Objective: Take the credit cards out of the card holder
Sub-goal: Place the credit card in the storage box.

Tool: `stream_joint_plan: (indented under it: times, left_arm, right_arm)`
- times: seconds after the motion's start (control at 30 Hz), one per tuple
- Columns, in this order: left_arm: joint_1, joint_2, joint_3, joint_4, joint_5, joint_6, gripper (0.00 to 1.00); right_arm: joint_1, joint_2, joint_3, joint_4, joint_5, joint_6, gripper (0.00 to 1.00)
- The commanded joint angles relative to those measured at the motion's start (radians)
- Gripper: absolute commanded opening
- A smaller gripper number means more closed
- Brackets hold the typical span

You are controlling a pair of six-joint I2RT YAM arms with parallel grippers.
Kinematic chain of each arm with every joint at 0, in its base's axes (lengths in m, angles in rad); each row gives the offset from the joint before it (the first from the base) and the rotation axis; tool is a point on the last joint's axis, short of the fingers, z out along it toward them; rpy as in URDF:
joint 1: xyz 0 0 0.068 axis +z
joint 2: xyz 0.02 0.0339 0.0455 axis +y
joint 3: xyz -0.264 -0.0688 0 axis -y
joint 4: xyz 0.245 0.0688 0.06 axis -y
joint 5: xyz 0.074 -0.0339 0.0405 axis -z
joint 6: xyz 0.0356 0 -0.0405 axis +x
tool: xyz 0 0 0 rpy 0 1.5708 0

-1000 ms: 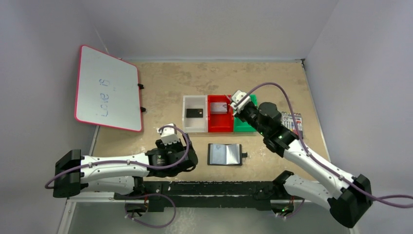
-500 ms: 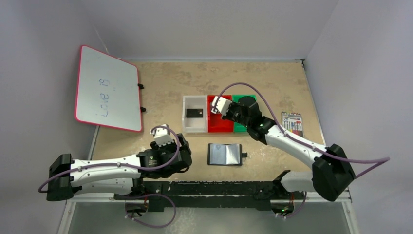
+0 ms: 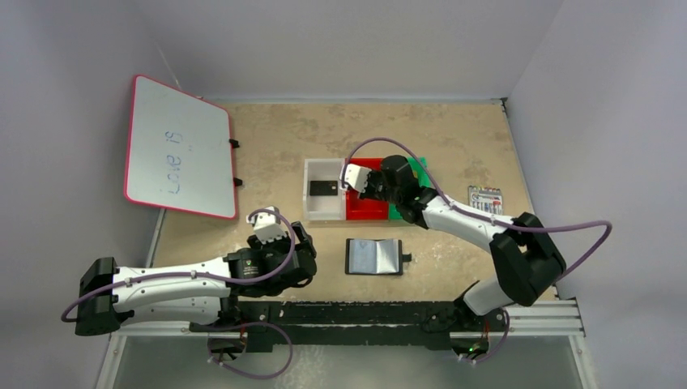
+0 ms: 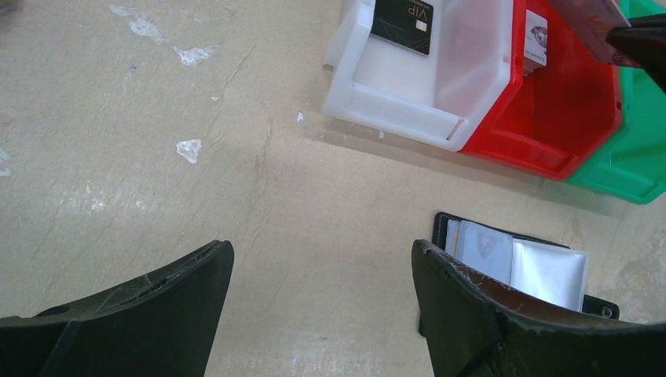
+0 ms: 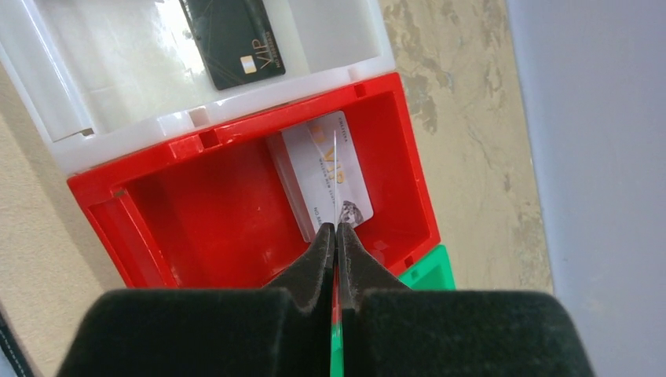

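Observation:
The card holder (image 3: 373, 256) lies open on the table, grey-blue inner faces up; it also shows in the left wrist view (image 4: 514, 259). A black card (image 3: 323, 188) lies in the white bin (image 3: 312, 212). A silver-grey card (image 5: 318, 169) lies in the red bin (image 5: 196, 228). My right gripper (image 5: 336, 229) is shut on a thin card seen edge-on, held above the red bin. In the left wrist view that card (image 4: 590, 20) looks dull pink. My left gripper (image 4: 322, 259) is open and empty, low over the table just left of the card holder.
A green bin (image 3: 405, 214) stands right of the red bin (image 3: 364, 215). A clear pack of markers (image 3: 486, 198) lies at the right. A pink-framed whiteboard (image 3: 177, 146) leans at the far left.
My right arm has swung left with its card, from over the green bin to over the red bin. My left arm has drawn back a little to the left.

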Motion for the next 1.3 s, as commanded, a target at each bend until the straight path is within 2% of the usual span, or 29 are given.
stream_joint_plan:
  times: [0.0,0.6,0.8,1.27]
  left_arm:
    - [0.002,-0.016,-0.004,-0.012,-0.020,-0.017,0.84]
    - [0.002,-0.032,0.000,-0.025,-0.012,-0.026,0.84]
    - [0.001,-0.032,0.008,-0.036,-0.012,-0.025,0.84]
    - [0.001,-0.014,0.008,-0.029,-0.007,-0.030,0.84]
  right_arm:
    - [0.002,0.026,0.035,0.066,-0.002,-0.037,0.00]
    - [0.001,0.195,0.072,0.219,0.128,-0.133,0.00]
    - [-0.001,0.232,0.064,0.282,0.121,-0.164,0.00]
    - [-0.008,0.261,0.070,0.301,0.109,-0.190,0.03]
